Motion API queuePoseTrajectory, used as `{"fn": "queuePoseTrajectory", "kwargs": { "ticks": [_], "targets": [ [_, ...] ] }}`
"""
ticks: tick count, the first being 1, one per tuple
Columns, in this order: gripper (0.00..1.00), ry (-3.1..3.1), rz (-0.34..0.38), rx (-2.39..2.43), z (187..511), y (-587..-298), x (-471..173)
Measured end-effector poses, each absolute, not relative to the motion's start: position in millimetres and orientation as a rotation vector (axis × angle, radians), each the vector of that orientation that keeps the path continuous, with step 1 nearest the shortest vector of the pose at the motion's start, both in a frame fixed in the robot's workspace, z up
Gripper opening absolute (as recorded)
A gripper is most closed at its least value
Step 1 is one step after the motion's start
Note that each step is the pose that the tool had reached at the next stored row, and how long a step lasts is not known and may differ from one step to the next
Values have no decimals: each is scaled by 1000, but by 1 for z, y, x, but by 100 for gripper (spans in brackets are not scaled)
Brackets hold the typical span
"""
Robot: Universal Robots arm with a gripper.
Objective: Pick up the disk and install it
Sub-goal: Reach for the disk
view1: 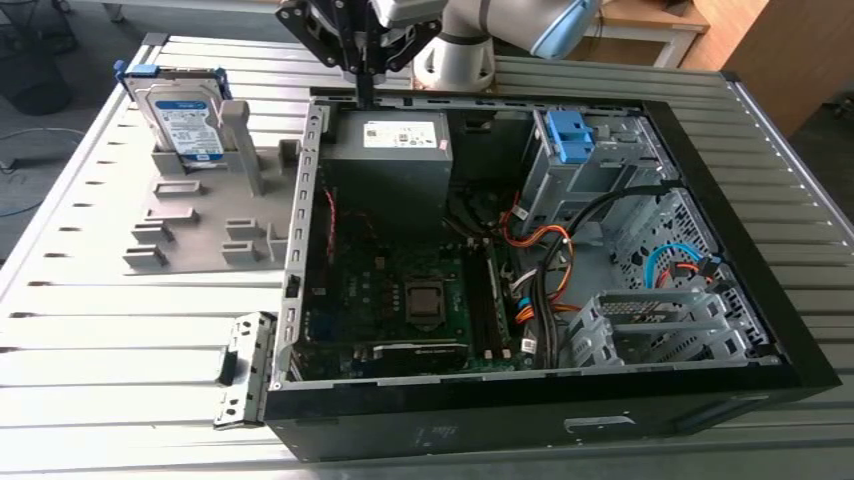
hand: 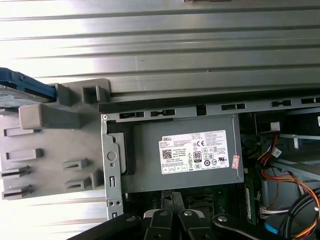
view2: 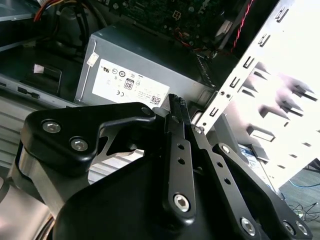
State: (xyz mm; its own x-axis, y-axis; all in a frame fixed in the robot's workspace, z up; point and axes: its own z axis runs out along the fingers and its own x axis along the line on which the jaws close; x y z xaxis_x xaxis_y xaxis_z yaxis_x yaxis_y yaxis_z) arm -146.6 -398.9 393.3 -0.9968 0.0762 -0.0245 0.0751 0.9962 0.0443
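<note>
The disk (view1: 183, 115), a silver drive with a white-and-blue label in a blue bracket, stands upright in a grey holder (view1: 200, 215) on the table, at the exterior view's left of the open computer case (view1: 694, 200). In the first wrist view its blue edge (hand: 27, 90) pokes out beside the holder (hand: 50, 150). My gripper (view1: 363, 98) hangs over the case's rear wall, just above the grey power-supply box (view1: 400, 140), to the right of the disk and apart from it. Its fingers (view2: 175, 100) are pressed together, shut on nothing, and show in both wrist views (hand: 172, 197).
Inside the case lie the motherboard (view1: 400, 290), bundled cables (view1: 547, 270) and a metal drive cage with a blue latch (view1: 567, 135). A hinged metal side bracket (view1: 240, 370) sticks out at the case's front left. The ribbed metal table (view1: 120, 330) surrounds it.
</note>
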Motion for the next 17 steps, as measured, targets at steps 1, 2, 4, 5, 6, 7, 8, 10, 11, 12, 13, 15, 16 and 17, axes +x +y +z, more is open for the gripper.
{"fn": "queuePoseTrajectory", "kwargs": {
  "ticks": [1,2,4,5,6,7,8,10,11,12,13,15,16,17],
  "targets": [
    [11,3112,68,118,393,-399,-147],
    [11,3112,68,118,393,-399,-147],
    [11,3112,68,118,393,-399,-148],
    [11,3112,68,118,393,-399,-148],
    [11,3112,68,118,393,-399,-149],
    [11,3112,68,118,393,-399,-149],
    [11,3113,68,118,393,-399,-149],
    [11,3112,68,118,393,-399,-150],
    [11,3112,68,118,393,-399,-150],
    [11,3112,68,118,393,-399,-150],
    [11,3112,68,118,393,-399,-150],
    [11,3112,68,118,393,-399,-151],
    [11,3112,68,118,393,-399,-151],
    [11,3112,68,118,393,-399,-152]
  ]
}}
